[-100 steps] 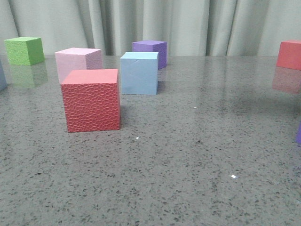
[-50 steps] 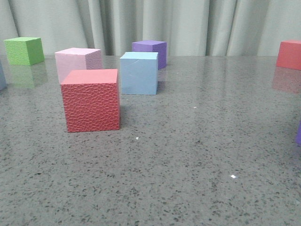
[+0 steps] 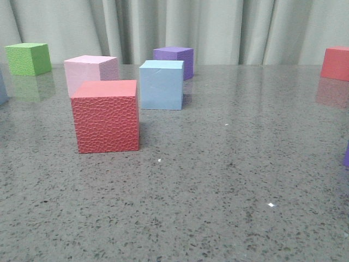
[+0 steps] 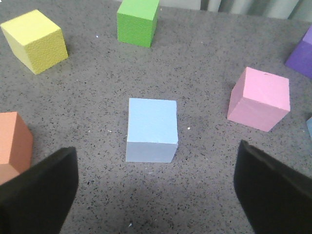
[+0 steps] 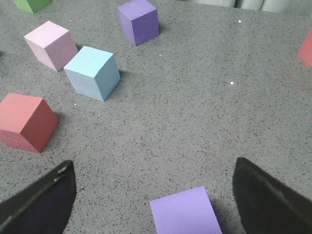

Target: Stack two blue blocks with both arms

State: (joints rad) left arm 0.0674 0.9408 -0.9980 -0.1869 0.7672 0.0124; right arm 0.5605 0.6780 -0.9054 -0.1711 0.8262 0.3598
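One pale blue block (image 3: pixel 161 84) stands mid-table behind the red cube (image 3: pixel 105 115); the right wrist view shows it (image 5: pixel 92 73) far ahead of my right gripper (image 5: pixel 155 201). That gripper is open, and a lilac cube (image 5: pixel 184 212) lies on the table well below its fingers without touching them. A second pale blue block (image 4: pixel 152 127) sits on the table just ahead of my open left gripper (image 4: pixel 156 195), centred between the two fingers and clear of both. Neither gripper shows in the front view.
A pink cube (image 3: pixel 90 71), a purple cube (image 3: pixel 174 59) and a green cube (image 3: pixel 28 58) stand along the back, with another red cube (image 3: pixel 335 63) at far right. Near the left gripper are a yellow cube (image 4: pixel 36 41) and an orange cube (image 4: pixel 13 144).
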